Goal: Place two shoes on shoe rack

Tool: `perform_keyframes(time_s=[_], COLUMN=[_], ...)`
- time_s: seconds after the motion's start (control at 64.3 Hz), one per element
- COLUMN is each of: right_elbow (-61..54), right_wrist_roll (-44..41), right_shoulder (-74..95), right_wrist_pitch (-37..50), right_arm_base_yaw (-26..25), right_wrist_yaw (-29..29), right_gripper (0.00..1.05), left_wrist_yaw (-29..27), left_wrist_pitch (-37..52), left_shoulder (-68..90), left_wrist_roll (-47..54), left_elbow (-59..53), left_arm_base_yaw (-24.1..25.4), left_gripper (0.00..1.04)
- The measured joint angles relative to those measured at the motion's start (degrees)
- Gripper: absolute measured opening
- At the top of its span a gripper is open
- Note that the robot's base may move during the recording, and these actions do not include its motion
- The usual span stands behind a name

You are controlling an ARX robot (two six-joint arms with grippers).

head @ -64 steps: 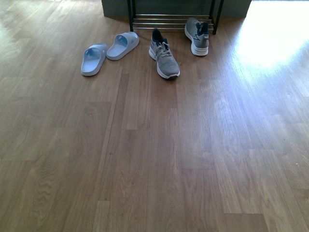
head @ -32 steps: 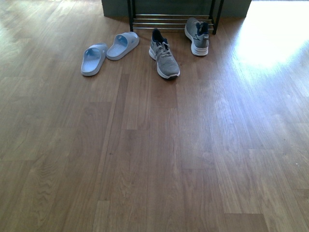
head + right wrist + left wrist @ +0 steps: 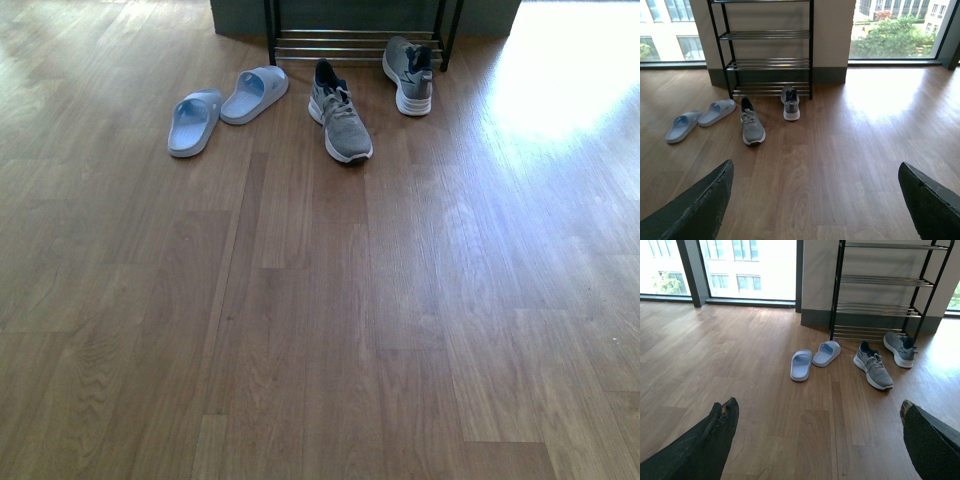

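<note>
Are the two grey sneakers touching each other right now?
Apart. The front view shows a strip of bare floor between the nearer sneaker and the farther sneaker.

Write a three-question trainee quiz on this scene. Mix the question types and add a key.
1. Multiple choice: which shoe lies nearest the shoe rack?
A) leftmost slide
B) rightmost sneaker
C) middle sneaker
2. True or false: a slide rests on a rack shelf.
3. Fill in: the left pincer and the right pincer are both ____.

Key: 1 B; 2 false; 3 open.
</note>
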Motion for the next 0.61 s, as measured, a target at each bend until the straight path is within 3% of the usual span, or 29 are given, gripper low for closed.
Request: perform_keyframes(time_s=[0.607], right_elbow=[0.0], right_wrist_roll=[0.0], right_shoulder=[0.0], right_wrist_pitch=[0.0], right_arm_base_yaw=[0.0], right_wrist_yaw=[0.0], right_gripper=[0.96], left_wrist_yaw=[0.0], left_wrist_pitch=[0.0], left_shoulder=[0.0], left_wrist_roll=[0.0], left_elbow=[0.0], left_arm_base_yaw=[0.0], left_gripper=[0.95])
